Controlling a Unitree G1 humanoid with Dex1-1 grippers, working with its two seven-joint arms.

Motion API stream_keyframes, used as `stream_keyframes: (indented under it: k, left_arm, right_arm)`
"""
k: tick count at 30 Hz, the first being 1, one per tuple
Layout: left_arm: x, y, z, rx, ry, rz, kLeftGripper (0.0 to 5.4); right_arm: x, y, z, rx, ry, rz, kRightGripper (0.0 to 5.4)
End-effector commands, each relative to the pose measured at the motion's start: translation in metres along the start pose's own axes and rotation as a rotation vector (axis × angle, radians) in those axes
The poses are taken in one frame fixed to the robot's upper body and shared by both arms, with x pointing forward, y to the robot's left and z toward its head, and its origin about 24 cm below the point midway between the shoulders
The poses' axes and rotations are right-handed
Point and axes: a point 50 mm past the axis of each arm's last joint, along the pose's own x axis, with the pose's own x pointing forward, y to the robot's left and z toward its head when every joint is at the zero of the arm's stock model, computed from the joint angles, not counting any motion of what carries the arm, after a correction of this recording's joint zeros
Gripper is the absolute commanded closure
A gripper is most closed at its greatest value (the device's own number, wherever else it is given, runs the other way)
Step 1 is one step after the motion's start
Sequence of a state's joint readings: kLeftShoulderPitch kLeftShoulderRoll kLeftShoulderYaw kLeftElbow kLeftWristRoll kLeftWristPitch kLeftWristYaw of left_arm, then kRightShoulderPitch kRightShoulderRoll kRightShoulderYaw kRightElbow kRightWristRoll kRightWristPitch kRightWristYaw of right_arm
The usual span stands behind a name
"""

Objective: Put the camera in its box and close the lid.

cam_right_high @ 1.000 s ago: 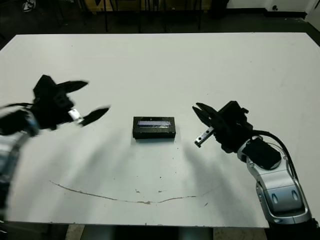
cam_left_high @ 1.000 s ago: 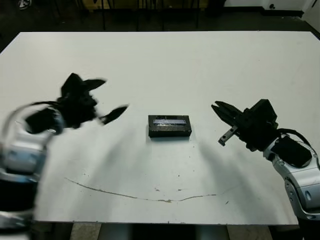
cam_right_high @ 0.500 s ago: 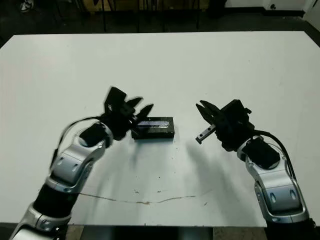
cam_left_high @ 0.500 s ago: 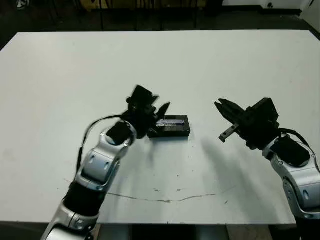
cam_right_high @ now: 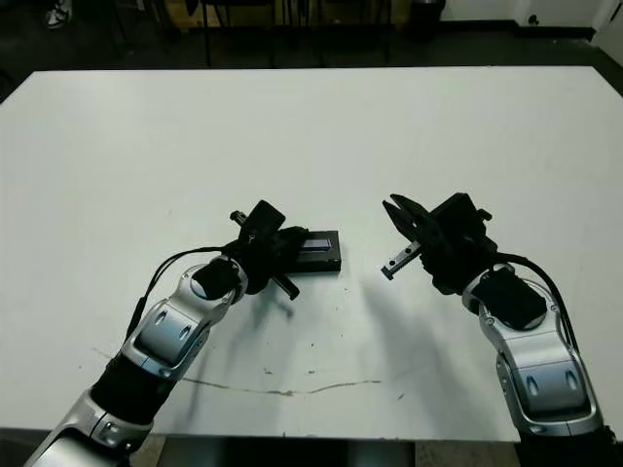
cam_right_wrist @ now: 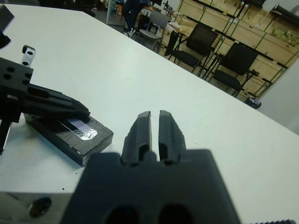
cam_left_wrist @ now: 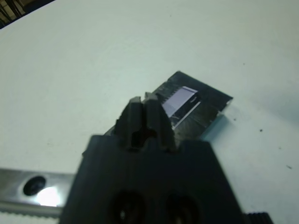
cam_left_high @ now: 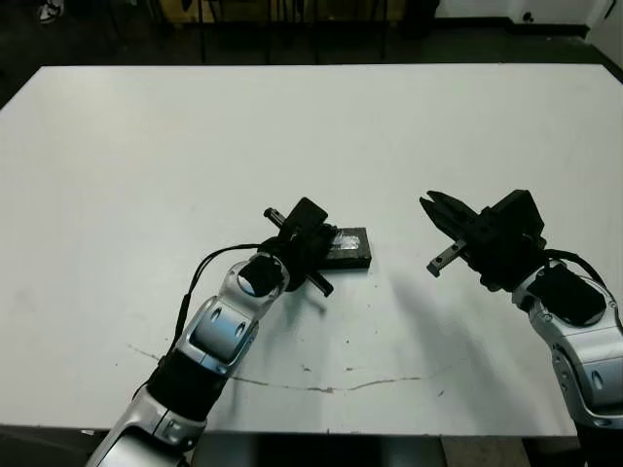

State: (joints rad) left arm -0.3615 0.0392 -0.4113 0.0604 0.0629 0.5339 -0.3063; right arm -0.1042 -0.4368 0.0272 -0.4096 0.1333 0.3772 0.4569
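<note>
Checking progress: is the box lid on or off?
On. The lid, pale strip up, covers the box; no white lining shows. The left end effector rests on it.

The left hand hides one end of the lid.

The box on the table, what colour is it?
The box is black with a pale bluish strip, clearest in the left wrist view.

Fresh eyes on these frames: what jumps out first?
The left end effector, fingers together, pressing on top of the closed black box at mid-table, with the lid's pale strip showing past its tips. The right end effector hovers off to the box's right, apart from it, also shut. A thin brownish scratch runs along the white table near its front edge.
</note>
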Motion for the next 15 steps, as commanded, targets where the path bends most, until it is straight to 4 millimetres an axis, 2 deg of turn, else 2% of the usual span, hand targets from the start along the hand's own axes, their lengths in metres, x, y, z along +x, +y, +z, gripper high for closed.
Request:
stream_keyframes:
  k: [1, 8, 12, 15]
  left_arm:
    - [-0.004, -0.014, -0.067, -0.033, 0.279, -0.046, 5.38]
    - [-0.006, 0.001, -0.081, -0.105, 0.315, 0.031, 5.38]
    - [-0.021, 0.014, -0.075, -0.196, 0.165, 0.091, 5.38]
    - [-0.042, 0.024, -0.065, -0.208, 0.014, 0.135, 5.38]
  right_arm:
    - [-0.002, 0.002, -0.006, 0.006, 0.035, 0.009, 5.4]
    - [-0.002, 0.003, -0.007, 0.005, 0.031, 0.009, 5.4]
    - [-0.002, 0.004, -0.007, 0.03, 0.021, 0.008, 5.4]
    - [-0.004, 0.004, -0.008, 0.073, 0.012, -0.019, 5.4]
